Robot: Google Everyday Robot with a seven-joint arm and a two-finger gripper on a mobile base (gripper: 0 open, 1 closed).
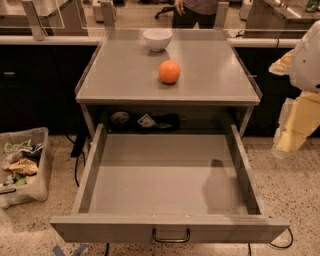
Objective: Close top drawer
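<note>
The top drawer [165,180] is drawn fully out from under the counter [210,75], its front panel [100,230] lying crosswise; the gripper [292,135] is held off the counter's right side, the panel left of it; the gripper's fingers are apart

Gripper [292,132] sits at the right edge beside the top drawer [165,175], blurred; arm [310,55] cropped by the frame. Dark items [150,121] under the cart top [125,75] are shadowed, unidentifiable. Person [197,10] cut off above the waist. Bin [25,165] clipped at left.
</note>
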